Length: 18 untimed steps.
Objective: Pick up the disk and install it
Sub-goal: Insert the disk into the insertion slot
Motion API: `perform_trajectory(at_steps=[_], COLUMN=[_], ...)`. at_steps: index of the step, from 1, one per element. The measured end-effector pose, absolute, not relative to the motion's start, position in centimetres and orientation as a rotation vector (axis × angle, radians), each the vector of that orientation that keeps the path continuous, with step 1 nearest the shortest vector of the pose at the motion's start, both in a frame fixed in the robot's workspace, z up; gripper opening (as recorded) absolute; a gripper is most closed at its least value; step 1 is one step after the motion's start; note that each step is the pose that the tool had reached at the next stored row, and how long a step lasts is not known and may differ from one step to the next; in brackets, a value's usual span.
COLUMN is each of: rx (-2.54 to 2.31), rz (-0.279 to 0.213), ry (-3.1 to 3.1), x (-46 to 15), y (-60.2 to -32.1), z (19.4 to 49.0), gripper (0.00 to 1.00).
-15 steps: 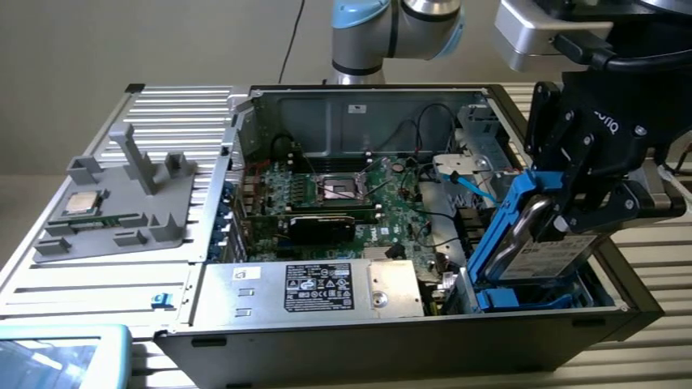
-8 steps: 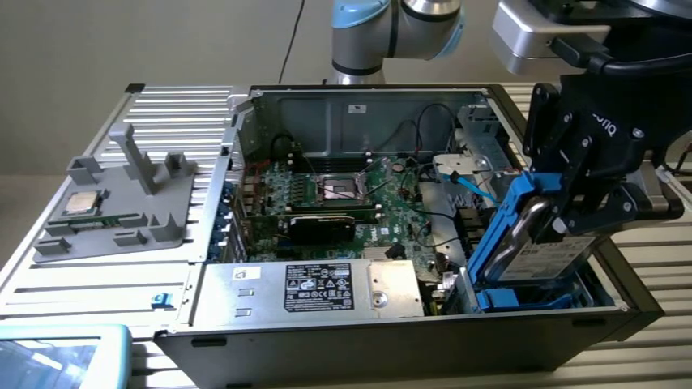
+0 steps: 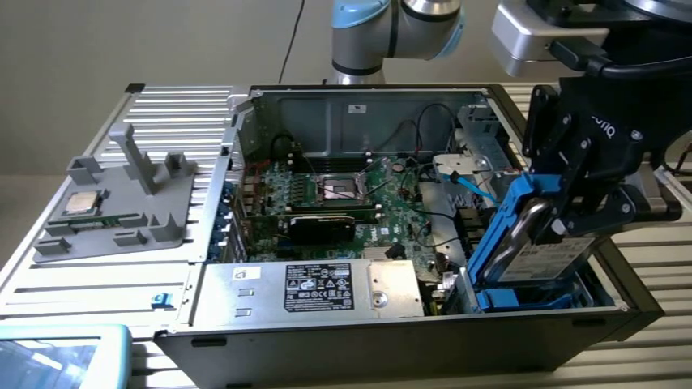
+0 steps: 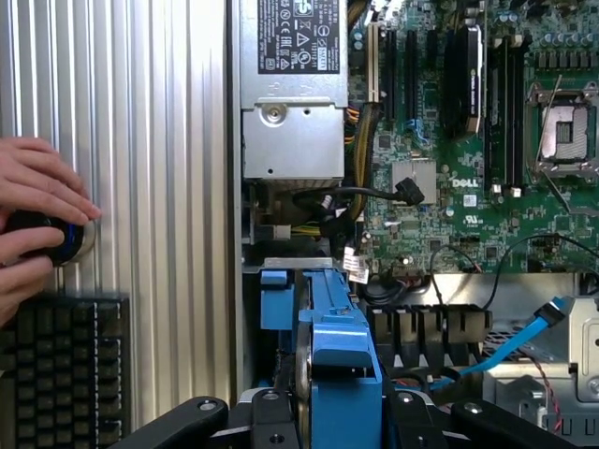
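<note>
The disk [image 3: 544,256], silver-grey with a white label and a blue carrier frame, stands on edge, tilted, over the drive bay [image 3: 540,296] at the front corner of the open computer case on the exterior view's right. My gripper [image 3: 589,212] comes down from above and is shut on the disk's upper part, its black fingers on either side. In the wrist view the disk's blue frame edge [image 4: 335,341] runs between my black fingers [image 4: 201,416], with my gripper [image 4: 329,416] around it, just above the bay.
The open case holds a green motherboard [image 3: 346,194], a silver power supply [image 3: 324,288] and a blue cable [image 3: 476,190] next to the bay. A grey fixture carrying a CPU chip [image 3: 84,203] sits on the exterior view's left. A person's hand [image 4: 37,220] rests on a knob beside a keyboard [image 4: 56,374].
</note>
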<state>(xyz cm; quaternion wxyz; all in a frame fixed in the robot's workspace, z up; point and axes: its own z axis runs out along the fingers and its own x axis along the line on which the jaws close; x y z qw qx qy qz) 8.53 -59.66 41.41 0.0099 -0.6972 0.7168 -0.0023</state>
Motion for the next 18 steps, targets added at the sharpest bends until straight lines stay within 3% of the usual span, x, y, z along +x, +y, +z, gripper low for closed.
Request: perform_trajectory(at_steps=[18], rx=[-2.176], rz=[-0.007], ry=[2.239], x=[8.47], y=[-59.67], z=[40.61], gripper=[0.37])
